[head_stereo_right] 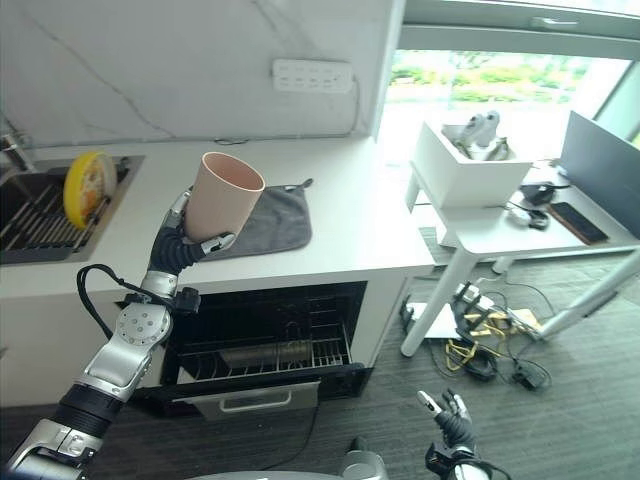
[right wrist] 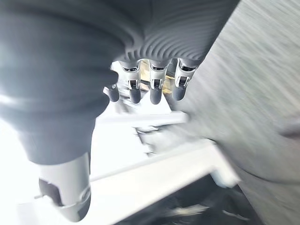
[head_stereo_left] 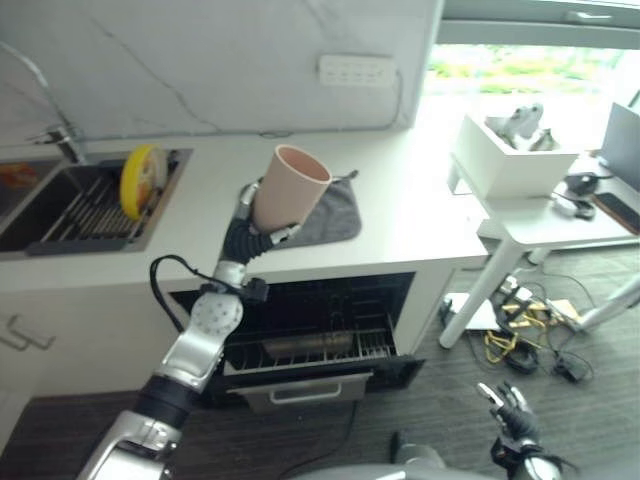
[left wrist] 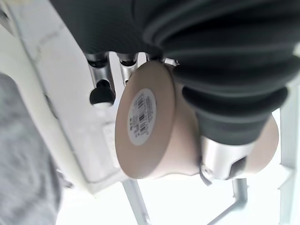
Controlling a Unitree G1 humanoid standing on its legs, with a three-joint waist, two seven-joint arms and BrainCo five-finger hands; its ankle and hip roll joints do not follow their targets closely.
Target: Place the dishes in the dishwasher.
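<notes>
Above the counter [head_stereo_left: 400, 225], the left hand [head_stereo_left: 247, 232] grips a pink cup [head_stereo_left: 288, 187] with fingers and thumb curled round its lower part, mouth up and tilted, over the edge of a grey cloth [head_stereo_left: 330, 215]. Below it the dishwasher [head_stereo_left: 310, 330] stands open with its rack [head_stereo_left: 300, 350] pulled out, and a yellow plate [head_stereo_left: 143, 180] stands upright in the sink [head_stereo_left: 70, 205]. Low by the floor [head_stereo_left: 420, 410], the right hand [head_stereo_left: 510, 415] hangs with fingers relaxed and loosely spread, holding nothing.
</notes>
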